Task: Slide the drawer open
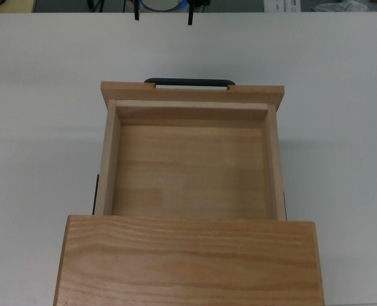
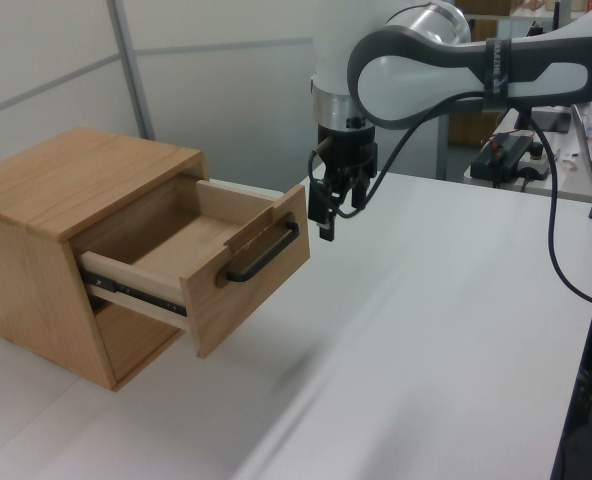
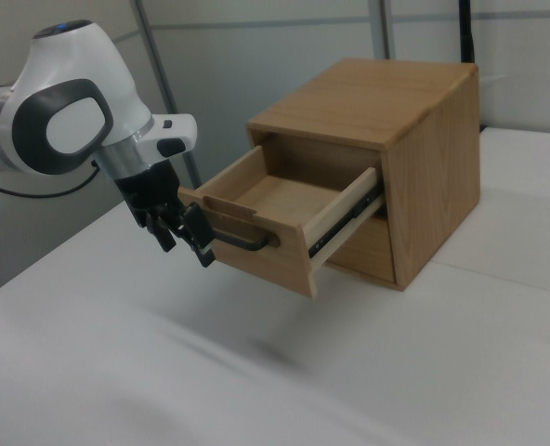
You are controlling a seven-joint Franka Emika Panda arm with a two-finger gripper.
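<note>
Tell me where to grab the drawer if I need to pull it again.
Grip the black bar handle at its middle, coming from the front of the drawer. The bar stands off the front panel, leaving a gap for one finger behind it. The hand is open, clear of the handle.

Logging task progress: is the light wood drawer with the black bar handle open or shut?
Open. The light wood drawer juts well out of the wooden cabinet, its bare, empty floor exposed.
</note>
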